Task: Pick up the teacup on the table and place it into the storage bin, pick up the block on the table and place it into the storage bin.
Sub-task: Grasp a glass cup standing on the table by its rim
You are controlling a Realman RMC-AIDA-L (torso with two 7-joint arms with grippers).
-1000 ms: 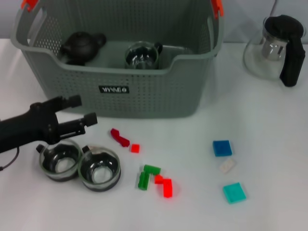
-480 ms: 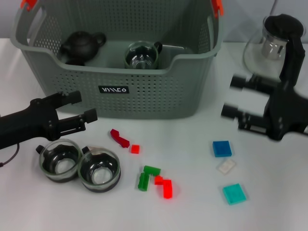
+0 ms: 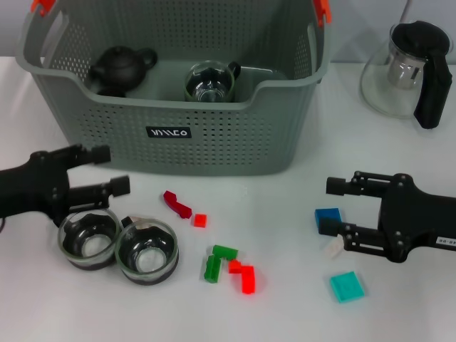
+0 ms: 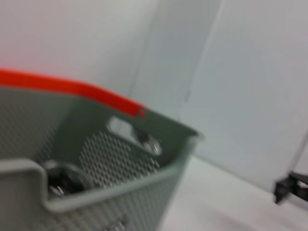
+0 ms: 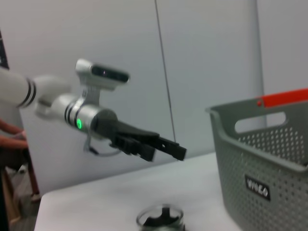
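Observation:
Two glass teacups point(image 3: 89, 239) point(image 3: 147, 251) stand side by side at the front left of the table. My left gripper point(image 3: 112, 169) hangs open just behind them, holding nothing; the right wrist view shows that same left gripper point(image 5: 159, 142) above a teacup point(image 5: 161, 219). Blocks lie scattered: a blue block point(image 3: 328, 215), white block point(image 3: 333, 246), teal block point(image 3: 347, 286), red blocks point(image 3: 177, 204) and green blocks point(image 3: 224, 251). My right gripper point(image 3: 328, 207) is open, its fingertips well above the blue block. The grey storage bin point(image 3: 178, 132) stands at the back.
Inside the bin sit a black teapot point(image 3: 120, 68) and a glass cup point(image 3: 210, 82). A glass pot with a black handle point(image 3: 407, 71) stands at the back right. The left wrist view shows the bin's rim point(image 4: 120, 185) and orange handle clip point(image 4: 72, 89).
My right arm came into view and moved forward and left, down to well above the blue block. My left gripper drew back to the left a little, staying open.

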